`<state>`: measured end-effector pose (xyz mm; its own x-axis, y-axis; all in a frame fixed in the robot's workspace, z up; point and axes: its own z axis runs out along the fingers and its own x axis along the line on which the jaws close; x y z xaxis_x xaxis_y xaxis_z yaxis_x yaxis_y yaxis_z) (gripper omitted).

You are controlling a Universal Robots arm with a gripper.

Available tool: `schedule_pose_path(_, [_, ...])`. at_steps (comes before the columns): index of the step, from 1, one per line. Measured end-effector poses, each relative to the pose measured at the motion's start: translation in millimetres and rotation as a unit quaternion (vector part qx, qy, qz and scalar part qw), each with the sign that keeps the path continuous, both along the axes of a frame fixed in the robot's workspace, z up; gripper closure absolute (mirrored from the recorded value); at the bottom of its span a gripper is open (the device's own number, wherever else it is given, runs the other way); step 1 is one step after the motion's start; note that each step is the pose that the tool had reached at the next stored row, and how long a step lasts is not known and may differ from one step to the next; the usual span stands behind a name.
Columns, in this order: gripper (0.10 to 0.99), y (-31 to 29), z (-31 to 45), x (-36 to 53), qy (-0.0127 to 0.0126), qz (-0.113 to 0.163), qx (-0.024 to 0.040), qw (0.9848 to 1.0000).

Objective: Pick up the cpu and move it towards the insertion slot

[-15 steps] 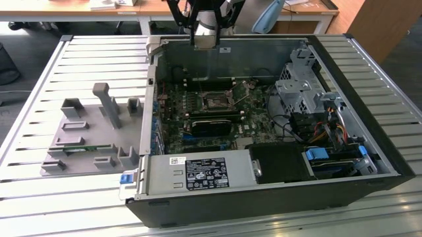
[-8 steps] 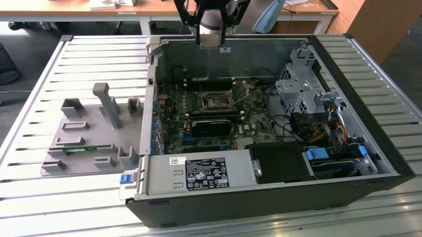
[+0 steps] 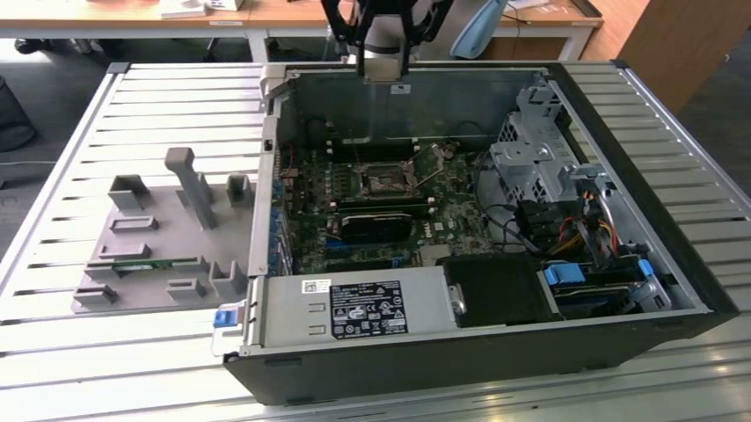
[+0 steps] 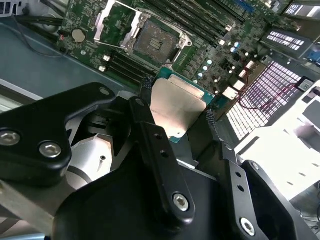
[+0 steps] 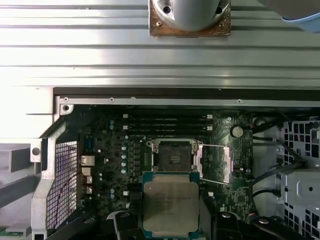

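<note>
Over the slatted worktop (image 3: 141, 97) and open computer case (image 3: 692, 264), the claw (image 4: 177, 107) is clamped on the cpu (image 4: 175, 107), carried above the motherboard just short of the insertion slot (image 4: 155, 42); any tilt risks bending socket pins.

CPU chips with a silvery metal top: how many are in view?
1. The square, silvery-topped cpu chip sits gripped in the black claw, held above the green motherboard beside the open, empty metal-framed insertion slot. Others could be hidden.
</note>
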<state>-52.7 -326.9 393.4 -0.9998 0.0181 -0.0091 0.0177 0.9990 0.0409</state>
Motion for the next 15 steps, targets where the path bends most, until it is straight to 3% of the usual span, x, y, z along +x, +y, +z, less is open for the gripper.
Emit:
schedule_pose_path(11, [0.549, 7.9, -0.6, 16.8, -0.0006, -0.001, 0.0006, 1.0])
schedule_pose_path(15, [0.549, 8.1, -0.6, 18.0, -0.0006, -0.001, 0.0006, 1.0])
